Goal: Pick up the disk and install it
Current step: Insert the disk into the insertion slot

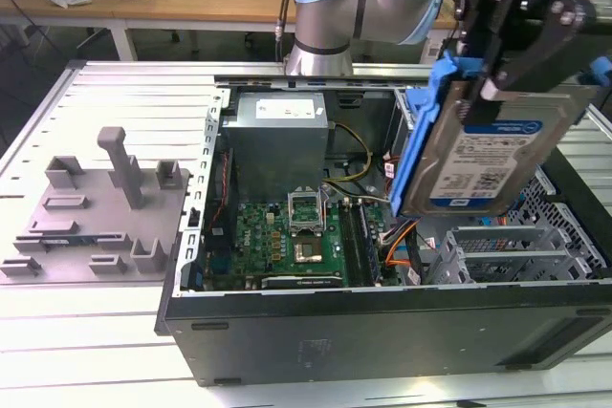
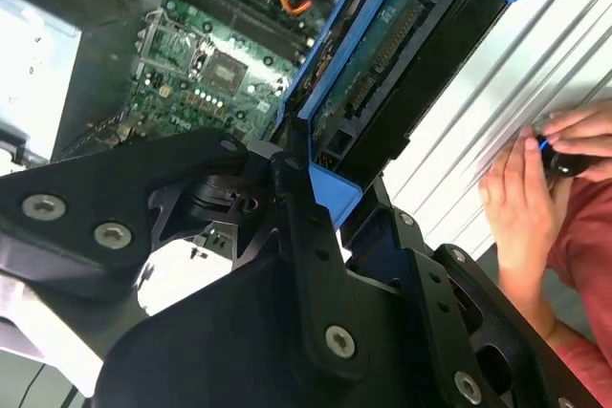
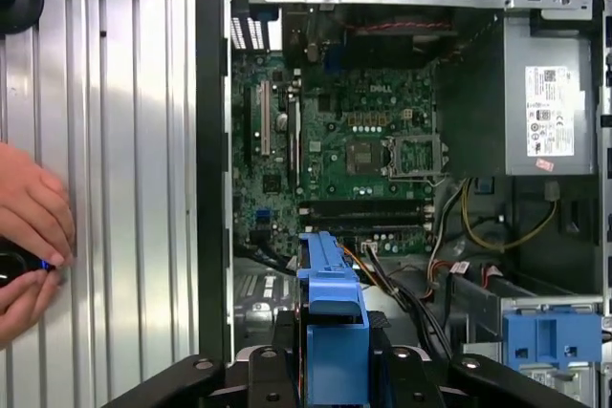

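Disk [image 1: 483, 155]: held aloft over the open case [image 1: 382, 332].
Fingers [image 1: 524, 45] clamped on its upper end, between the blue rails [image 1: 421, 140]. It hangs above the drive cage [image 1: 516, 250], at the exterior view's right. Long axis near upright, slightly tilted; label faces the exterior camera, lower end toward the cage. Judgement: keep the rails square to the cage and clear of the orange cables [image 1: 400, 239].

Open PC case [image 1: 382, 327] is laid flat on slatted metal table [image 1: 86, 332]; green mobo [image 1: 287, 236] and grey PSU [image 1: 277, 126] are seen inside. Grey fixture [image 1: 96, 207] is set beside case, on exterior view's left.
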Controlling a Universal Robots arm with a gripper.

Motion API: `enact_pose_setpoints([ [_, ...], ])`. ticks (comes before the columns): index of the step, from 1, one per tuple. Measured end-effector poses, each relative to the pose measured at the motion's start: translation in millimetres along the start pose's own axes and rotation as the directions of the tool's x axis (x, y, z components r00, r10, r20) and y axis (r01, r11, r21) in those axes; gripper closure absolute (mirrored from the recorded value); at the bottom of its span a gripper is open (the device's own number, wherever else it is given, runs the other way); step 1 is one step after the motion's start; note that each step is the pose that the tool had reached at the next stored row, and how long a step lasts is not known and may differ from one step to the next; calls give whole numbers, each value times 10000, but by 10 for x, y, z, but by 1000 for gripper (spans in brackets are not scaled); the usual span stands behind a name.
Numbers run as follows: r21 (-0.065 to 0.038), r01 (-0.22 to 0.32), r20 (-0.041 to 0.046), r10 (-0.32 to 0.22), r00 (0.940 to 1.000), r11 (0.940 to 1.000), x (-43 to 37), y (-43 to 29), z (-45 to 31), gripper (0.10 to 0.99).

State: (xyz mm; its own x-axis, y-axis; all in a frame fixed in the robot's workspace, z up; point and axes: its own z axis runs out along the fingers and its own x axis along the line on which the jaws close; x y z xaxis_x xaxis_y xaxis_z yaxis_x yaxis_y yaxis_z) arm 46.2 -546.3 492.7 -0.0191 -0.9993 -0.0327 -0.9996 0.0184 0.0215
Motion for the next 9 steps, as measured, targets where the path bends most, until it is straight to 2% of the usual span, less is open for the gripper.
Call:
enact_pose_setpoints([
  [2, 0, -1, -1, 1, 10000, 10000, 21, -169, 0, 722],
  [3, 0, 0, -1, 0, 10000, 10000, 24, -219, 0, 722],
  [9, 0, 1, -1, -1, 10000, 10000, 32, -451, 4, 722],
])
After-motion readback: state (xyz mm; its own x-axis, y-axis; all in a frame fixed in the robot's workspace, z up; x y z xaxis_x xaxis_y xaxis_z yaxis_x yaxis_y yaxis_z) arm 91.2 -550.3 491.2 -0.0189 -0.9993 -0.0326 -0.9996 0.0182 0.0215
